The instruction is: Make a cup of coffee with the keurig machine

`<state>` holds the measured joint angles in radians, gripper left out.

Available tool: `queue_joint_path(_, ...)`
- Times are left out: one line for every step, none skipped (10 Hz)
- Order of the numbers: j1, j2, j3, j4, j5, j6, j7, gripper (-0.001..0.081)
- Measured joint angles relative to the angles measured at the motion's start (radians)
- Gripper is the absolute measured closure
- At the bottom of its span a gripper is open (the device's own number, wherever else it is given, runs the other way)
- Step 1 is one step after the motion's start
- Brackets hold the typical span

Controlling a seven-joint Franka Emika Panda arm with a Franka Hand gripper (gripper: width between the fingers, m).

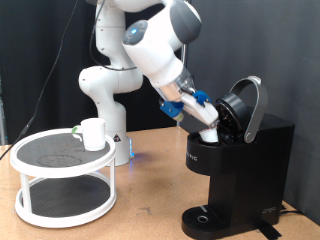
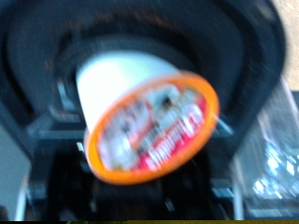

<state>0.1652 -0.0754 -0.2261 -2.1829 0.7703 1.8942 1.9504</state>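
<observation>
Wrist view only: white pod (image 2: 149, 117) w/ orange-rimmed red-print top, tilted, blurred, in front of the dark brew chamber; no fingers seen here.
Ext view only: whole scene, 1 arm, 2-tier white rack (image 1: 62, 178) on the table (image 1: 140, 215).
Gripper (image 1: 207, 122): at open lid of the keurig machine (image 1: 238, 165), tip on a white pod-like thing; how wide the claw is, cannot tell.
Keurig: lid raised, at 4 o'clock from gripper.
Cup (image 1: 92, 133): on rack's top tier, at 9 o'clock from gripper, well apart.
</observation>
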Motion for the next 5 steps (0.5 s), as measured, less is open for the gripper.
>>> queue_joint_path(-0.005,-0.021,-0.004,0.002,-0.006,-0.028,0.003,0.0072)
queue_joint_path(-0.007,-0.036,-0.004,0.0,-0.028,-0.036,0.016,0.0072)
queue_joint_path(-0.007,-0.041,-0.002,-0.003,-0.056,-0.036,0.036,0.0072)
queue_joint_path(-0.007,-0.04,0.004,-0.007,-0.074,-0.032,0.051,0.0072)
queue_joint_path(-0.006,-0.037,0.009,-0.015,-0.082,-0.02,0.062,0.0072)
